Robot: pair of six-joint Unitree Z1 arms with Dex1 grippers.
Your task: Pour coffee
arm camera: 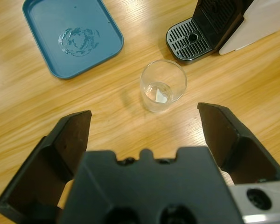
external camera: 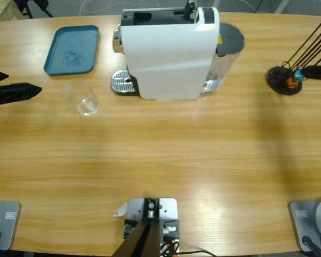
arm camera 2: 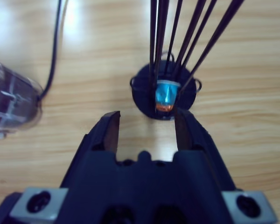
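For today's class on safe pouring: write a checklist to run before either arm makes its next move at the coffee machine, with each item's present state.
1. Left gripper open, holding nothing: ok.
2. Glass cup upright, in line ahead of the left gripper: ok.
3. Cup on the drip grate under the spout: not ok, it stands on the table beside it.
4. Coffee in the cup: not ok, none visible.
5. Right gripper open, facing the capsule in the wire rack: ok.
6. Capsule loaded in the coffee machine: cannot tell.
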